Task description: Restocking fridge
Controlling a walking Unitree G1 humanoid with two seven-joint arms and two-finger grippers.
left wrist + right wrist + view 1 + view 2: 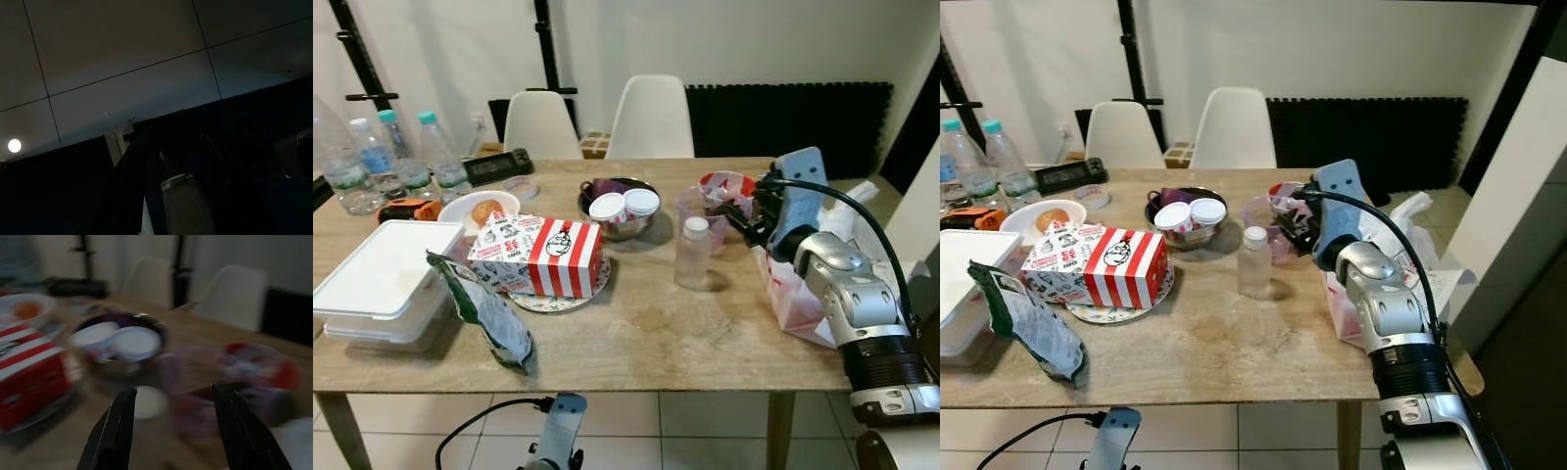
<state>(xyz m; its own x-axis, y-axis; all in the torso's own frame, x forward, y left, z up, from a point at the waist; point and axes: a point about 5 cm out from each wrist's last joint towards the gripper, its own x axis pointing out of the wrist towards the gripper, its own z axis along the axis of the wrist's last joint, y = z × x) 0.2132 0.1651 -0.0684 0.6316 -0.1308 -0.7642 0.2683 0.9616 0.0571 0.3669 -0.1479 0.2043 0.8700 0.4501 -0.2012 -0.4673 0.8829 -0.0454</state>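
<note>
1. The right gripper [172,431] is hovering above the right part of the wooden worktop [685,333], its fingers [113,431] spread wide with nothing between them.
2. A small clear bottle with a white cap [693,252] is standing upright on the worktop, just ahead of those fingers; in the blurred right wrist view its cap is sitting between the two fingers but farther off.
3. A metal bowl [625,227] holding two white-lidded cups [607,207] is resting behind the bottle, to its left.
4. A red-and-white striped food box [540,255] is lying on a patterned plate [548,299] near the middle of the worktop.
5. A dark snack bag [484,308] is leaning near the front edge, beside a white lidded container [377,279].
6. Water bottles [411,162] are standing at the far left corner.
7. The left arm [558,431] is hanging below the worktop edge; its wrist view is dark, and I cannot tell how its fingers are set.
</note>
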